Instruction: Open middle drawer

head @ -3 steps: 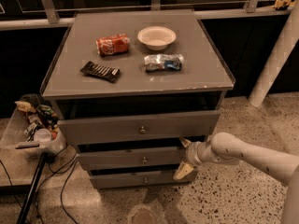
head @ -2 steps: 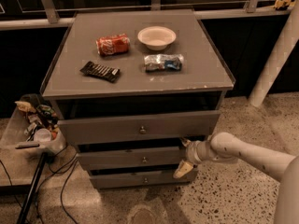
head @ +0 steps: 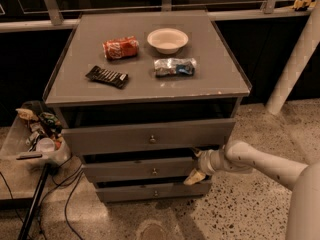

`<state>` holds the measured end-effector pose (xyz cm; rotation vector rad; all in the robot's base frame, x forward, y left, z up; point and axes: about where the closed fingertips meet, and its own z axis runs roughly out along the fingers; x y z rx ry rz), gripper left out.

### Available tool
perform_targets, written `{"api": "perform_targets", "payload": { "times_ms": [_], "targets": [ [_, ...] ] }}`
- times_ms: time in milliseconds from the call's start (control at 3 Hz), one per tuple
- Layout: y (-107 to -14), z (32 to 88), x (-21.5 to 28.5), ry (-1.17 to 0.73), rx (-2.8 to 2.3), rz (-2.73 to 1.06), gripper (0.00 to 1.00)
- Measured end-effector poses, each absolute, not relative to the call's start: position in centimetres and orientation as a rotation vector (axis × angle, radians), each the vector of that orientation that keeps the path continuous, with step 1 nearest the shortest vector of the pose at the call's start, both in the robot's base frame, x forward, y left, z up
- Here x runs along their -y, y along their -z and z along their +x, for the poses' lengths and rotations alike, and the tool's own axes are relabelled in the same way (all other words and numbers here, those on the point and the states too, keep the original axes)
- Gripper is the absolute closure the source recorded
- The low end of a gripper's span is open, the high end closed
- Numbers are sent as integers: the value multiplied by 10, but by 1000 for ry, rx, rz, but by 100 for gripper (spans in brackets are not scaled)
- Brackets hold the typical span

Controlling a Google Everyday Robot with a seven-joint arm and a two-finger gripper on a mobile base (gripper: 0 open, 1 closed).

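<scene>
The grey cabinet (head: 150, 81) has three drawers. The middle drawer (head: 130, 170) has a small round knob (head: 154, 171) and sits between the tall top drawer (head: 100, 138) and the short bottom drawer (head: 125, 192). It stands out a little less than the top drawer. My gripper (head: 196, 166) is at the right end of the middle drawer's front, coming in from the right. Its fingers are spread, the upper one level with the top of the front and the lower fingertip (head: 194, 178) near its bottom edge. It is open.
On the cabinet top lie a red can (head: 120, 47), a white bowl (head: 167, 39), a dark snack bar (head: 106, 76) and a blue-silver packet (head: 174, 67). A clear bin of clutter (head: 35, 136) and cables (head: 65, 199) sit at the left. A white post (head: 295, 64) stands at the right.
</scene>
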<state>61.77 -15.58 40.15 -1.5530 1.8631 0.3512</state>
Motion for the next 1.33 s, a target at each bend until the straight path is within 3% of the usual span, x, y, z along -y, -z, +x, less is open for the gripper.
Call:
{"api": "perform_targets", "payload": {
  "times_ms": [667, 1000, 1333],
  "targets": [
    [-401, 618, 156, -351, -1863, -1553, 65],
    [-402, 618, 156, -351, -1863, -1553, 96],
    [-408, 618, 156, -351, -1863, -1553, 100]
  ]
}}
